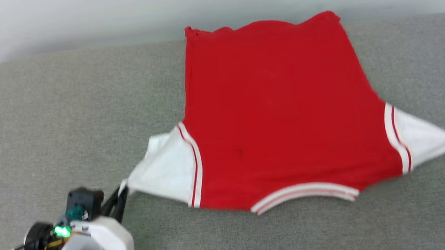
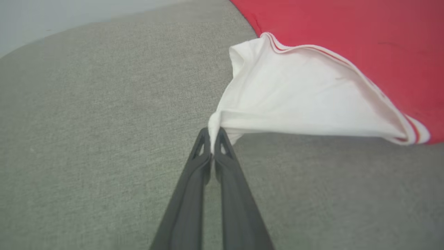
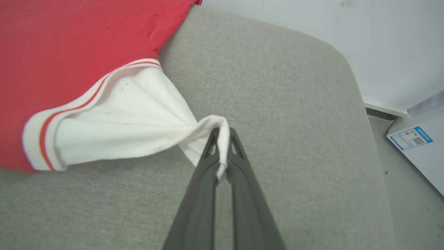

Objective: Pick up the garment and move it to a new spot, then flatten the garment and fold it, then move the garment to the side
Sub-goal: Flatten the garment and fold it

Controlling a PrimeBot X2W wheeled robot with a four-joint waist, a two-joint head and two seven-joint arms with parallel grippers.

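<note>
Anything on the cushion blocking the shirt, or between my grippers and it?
Nothing visible. The left gripper and right gripper are each shut on a white sleeve tip of the garment, which lies spread on bare grey cushion.

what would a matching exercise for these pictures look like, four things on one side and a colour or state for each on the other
Things:
1. left gripper
2. shirt
3. collar
4. box

Colour or state:
a. red, spread out on the grey cushion
b. shut on a white sleeve
c. white with a blue label
d. red-and-white striped, at the near edge

Pairs: 1-b, 2-a, 3-d, 4-c
</note>
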